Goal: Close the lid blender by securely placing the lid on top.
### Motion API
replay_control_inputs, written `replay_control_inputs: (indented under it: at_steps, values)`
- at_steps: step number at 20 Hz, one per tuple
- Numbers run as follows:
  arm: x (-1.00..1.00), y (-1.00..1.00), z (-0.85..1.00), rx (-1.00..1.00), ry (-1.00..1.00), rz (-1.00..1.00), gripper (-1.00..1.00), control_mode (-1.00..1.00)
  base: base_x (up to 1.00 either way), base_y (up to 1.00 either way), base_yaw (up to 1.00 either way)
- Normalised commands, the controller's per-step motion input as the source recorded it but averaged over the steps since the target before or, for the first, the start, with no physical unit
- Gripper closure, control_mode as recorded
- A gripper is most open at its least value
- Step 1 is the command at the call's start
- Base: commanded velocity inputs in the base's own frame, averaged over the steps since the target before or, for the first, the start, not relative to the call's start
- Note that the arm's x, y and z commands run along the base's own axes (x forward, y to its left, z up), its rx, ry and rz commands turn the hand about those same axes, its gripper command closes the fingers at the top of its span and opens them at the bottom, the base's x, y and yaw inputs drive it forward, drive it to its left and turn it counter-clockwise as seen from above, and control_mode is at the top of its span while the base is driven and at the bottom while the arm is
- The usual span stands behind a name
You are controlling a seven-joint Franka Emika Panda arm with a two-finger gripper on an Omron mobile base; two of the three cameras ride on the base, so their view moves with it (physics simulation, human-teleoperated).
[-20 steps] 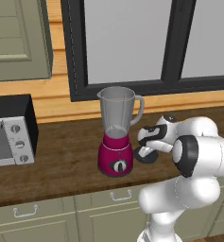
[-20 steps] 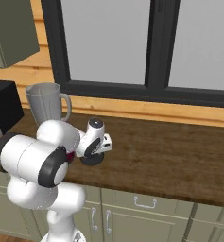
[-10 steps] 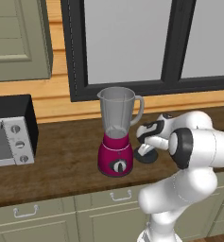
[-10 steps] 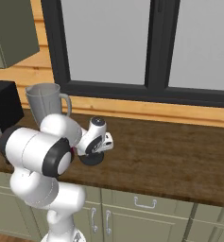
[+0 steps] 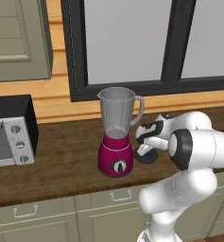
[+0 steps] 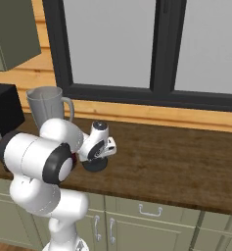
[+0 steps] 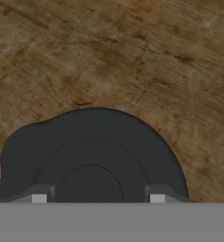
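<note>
— What was hard to see?
— The fingertips (image 7: 39, 196), cut off at the hand view's bottom edge; the gripper (image 6: 104, 156) hid part of the lid (image 5: 145, 155) in both base views.

— And the room?
— A dark wood counter (image 6: 186, 162) under a black-framed window (image 5: 172, 42), a toaster oven (image 5: 9, 130) at the left.

— The gripper?
— Down over the lid, jaws either side of its raised centre (whether they pinched it, one could not tell). The lid lay on the counter just beside the blender (image 5: 116, 134).
</note>
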Motion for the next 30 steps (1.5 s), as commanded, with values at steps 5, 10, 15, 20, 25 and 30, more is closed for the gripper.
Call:
replay_control_inputs:
  at_steps: [5,10,15,20,25,30]
  values:
    - [-0.60,0.19,-0.45,-0.02,0.00,0.00,1.00,-1.00,0.00,0.00,0.00]
    - [-0.51,0.09,-0.35,0.00,0.02,0.00,1.00,-1.00,0.00,0.00,0.00]
    - [-0.14,0.01,-0.15,0.00,0.02,0.00,1.00,-1.00,0.00,0.00,0.00]
    - [0.00,0.00,-0.07,0.00,0.01,0.00,1.00,-1.00,0.00,0.00,0.00]
    - [-0.12,-0.03,0.23,0.12,0.00,-0.11,1.00,-1.00,0.00,0.00,0.00]
    - [-0.14,-0.22,0.78,0.18,0.00,-0.12,1.00,-1.00,0.00,0.00,0.00]
